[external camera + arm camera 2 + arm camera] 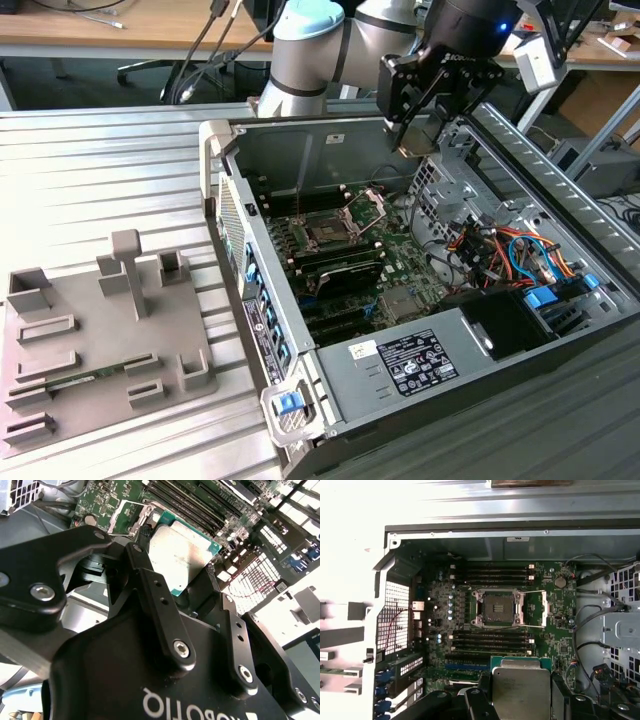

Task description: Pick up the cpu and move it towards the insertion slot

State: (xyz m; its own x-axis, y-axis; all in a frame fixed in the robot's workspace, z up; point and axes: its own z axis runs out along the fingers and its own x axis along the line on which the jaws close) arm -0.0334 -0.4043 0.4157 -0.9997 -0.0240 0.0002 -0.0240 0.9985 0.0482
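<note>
Black tool (192, 587) links are filling the near part of the second wrist view, and its fingers (145, 555) are clamping the cpu (182, 555) by its edges, silvery face showing with the green rim peeking out around it. Over in the first wrist view, that same cpu (521, 687) is sitting between the dark fingers (482, 700), hanging above the green motherboard (555, 630) inside the computer case (470, 540).

Looking at the exterior view now: the tool (425, 135) is hovering high over the far end of the open computer case (330, 370), with the pale chip just showing at its tips. Nothing is touching the board.

And the insertion slot (328, 232) is waiting well below and toward the exterior view's left of the tool, its hinged retaining plate (368, 207) standing flipped open beside it. In the first wrist view the insertion slot (497, 608) is showing as a dark square in a shiny frame, lying between two banks of long black memory slots (492, 642), apart from the held chip.

Off on the exterior view's left, a grey plastic tray (100, 340) is resting on the ribbed metal counter (90, 180).
</note>
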